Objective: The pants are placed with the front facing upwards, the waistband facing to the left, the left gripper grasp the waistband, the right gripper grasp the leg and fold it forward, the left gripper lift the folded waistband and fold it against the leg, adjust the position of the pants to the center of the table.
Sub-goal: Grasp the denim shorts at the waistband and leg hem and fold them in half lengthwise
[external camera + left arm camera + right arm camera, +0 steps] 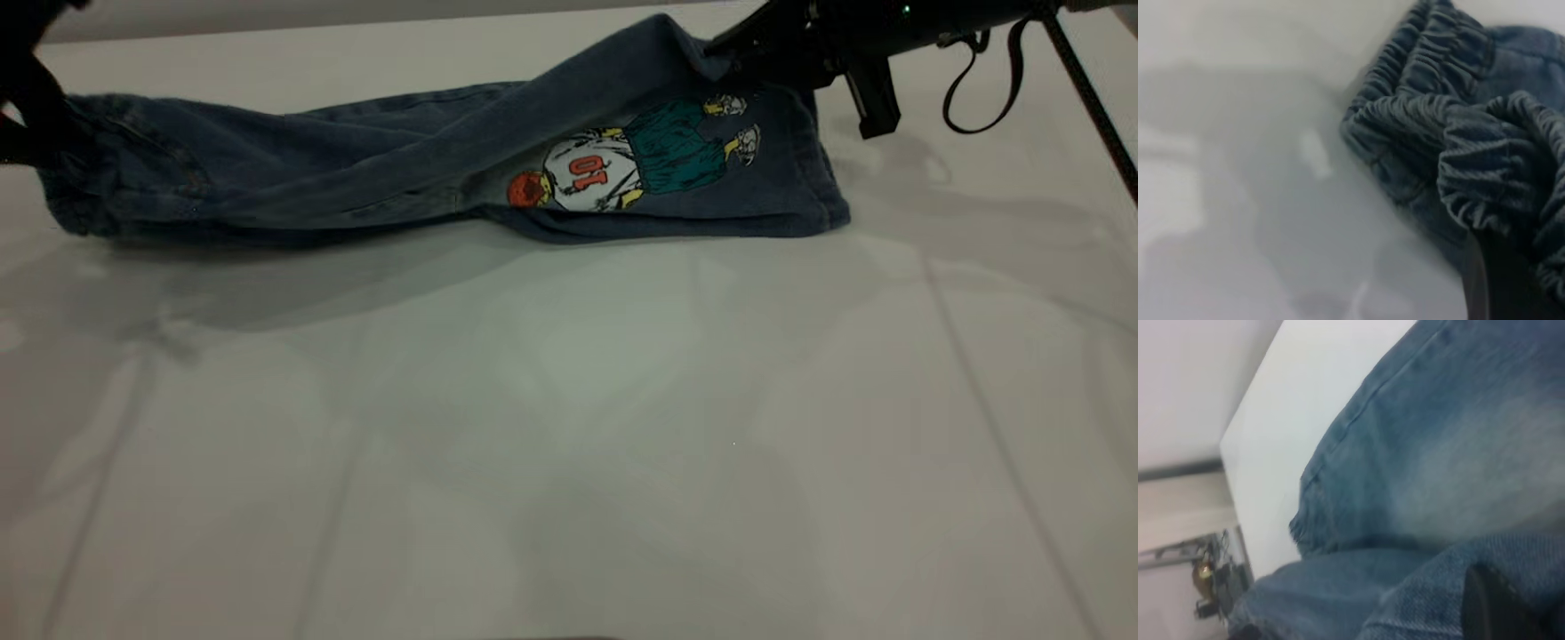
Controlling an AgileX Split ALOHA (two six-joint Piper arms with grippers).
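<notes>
The pants (373, 178) lie stretched along the far edge of the table (569, 427), long axis running side to side: the waistband (1451, 127) points toward the left edge, the leg (676, 151) toward the right. The leg's front faces up, showing a cartoon figure with an orange ball and a white shirt numbered "10", printed sideways. The left gripper (31, 107) is at the far left corner, clenched on the waistband's gathered elastic. The right gripper (738, 44) pinches the raised upper edge of the leg near the hem. The tabletop is plain, white and glossy, with a pale wall beyond its far edge.
</notes>
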